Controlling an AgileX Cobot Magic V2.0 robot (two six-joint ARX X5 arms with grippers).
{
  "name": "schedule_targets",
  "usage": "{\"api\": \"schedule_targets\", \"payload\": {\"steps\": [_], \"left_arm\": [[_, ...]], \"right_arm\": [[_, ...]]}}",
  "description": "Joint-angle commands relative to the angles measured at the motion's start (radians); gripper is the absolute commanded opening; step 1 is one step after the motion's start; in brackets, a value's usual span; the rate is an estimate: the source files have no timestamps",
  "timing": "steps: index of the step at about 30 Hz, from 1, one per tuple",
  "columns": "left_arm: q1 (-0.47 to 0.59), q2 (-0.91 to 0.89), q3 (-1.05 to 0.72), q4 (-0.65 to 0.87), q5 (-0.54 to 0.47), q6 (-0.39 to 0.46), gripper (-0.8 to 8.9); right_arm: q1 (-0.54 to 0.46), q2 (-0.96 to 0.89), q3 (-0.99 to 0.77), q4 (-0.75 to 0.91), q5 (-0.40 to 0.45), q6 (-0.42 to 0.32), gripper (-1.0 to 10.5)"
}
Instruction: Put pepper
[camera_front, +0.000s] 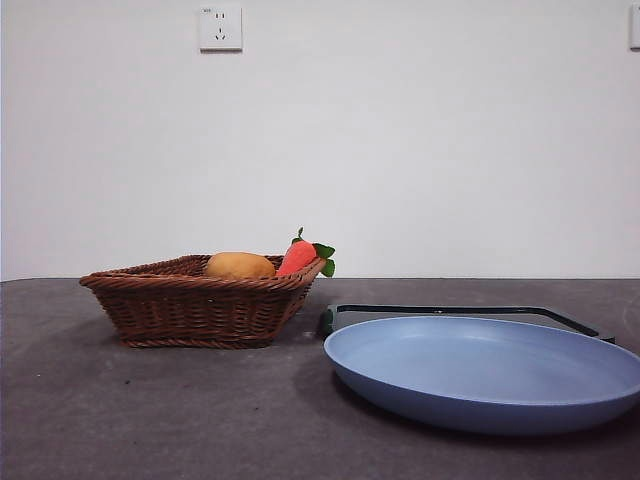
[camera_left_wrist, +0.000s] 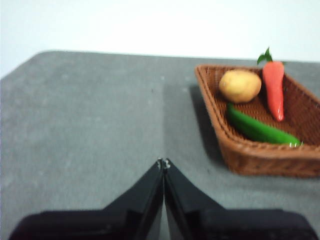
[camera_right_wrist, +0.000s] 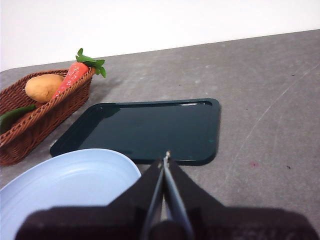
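Note:
The dark-green pepper (camera_left_wrist: 260, 129) lies inside the brown wicker basket (camera_left_wrist: 252, 152), beside a tan potato (camera_left_wrist: 240, 85) and a red-orange carrot toy (camera_left_wrist: 274, 88). In the right wrist view only its end (camera_right_wrist: 14, 114) shows over the basket's rim (camera_right_wrist: 37, 120). The front view hides the pepper behind the basket wall (camera_front: 195, 305). My left gripper (camera_left_wrist: 163, 163) is shut and empty over bare table, apart from the basket. My right gripper (camera_right_wrist: 166, 156) is shut and empty, at the near edge of the dark tray (camera_right_wrist: 150, 127).
A light-blue plate (camera_front: 490, 370) sits in front of the dark-green tray (camera_front: 450, 312), to the right of the basket. The potato (camera_front: 240, 265) and carrot toy (camera_front: 300, 255) stick up over the basket rim. A wall with a socket (camera_front: 221, 28) stands behind the table.

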Motion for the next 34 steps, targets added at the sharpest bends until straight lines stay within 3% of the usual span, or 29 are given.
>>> {"api": "schedule_targets", "payload": {"steps": [1,4,7,12,15,23,26,34], "left_arm": [[0.003,-0.003,-0.01,0.046,0.002,-0.004,0.08],[0.003,-0.003,-0.01,0.087,0.006,-0.012,0.08],[0.003,-0.003,-0.01,0.092,0.007,-0.096,0.08],[0.003,-0.003,0.002,0.122,0.101,-0.214,0.06],[0.003,0.008,0.04,0.105,0.134,-0.239,0.06],[0.003,0.131,0.241,-0.044,0.173,-0.233,0.06],[0.003,0.205,0.321,-0.109,0.201,-0.227,0.06],[0.002,0.378,0.482,-0.286,0.345,-0.116,0.06]], "right_arm": [[0.002,-0.003,-0.011,0.014,-0.002,0.008,0.1],[0.002,-0.003,-0.011,0.015,-0.002,0.026,0.1],[0.002,-0.003,-0.011,0.031,-0.002,0.067,0.1],[0.002,-0.003,0.003,0.124,-0.008,0.219,0.1],[0.002,0.012,0.042,0.145,-0.007,0.263,0.1],[0.002,0.164,0.231,0.117,-0.008,0.26,0.1],[0.002,0.252,0.34,0.034,-0.009,0.241,0.1],[0.003,0.501,0.645,-0.34,-0.116,0.08,0.1]]}}
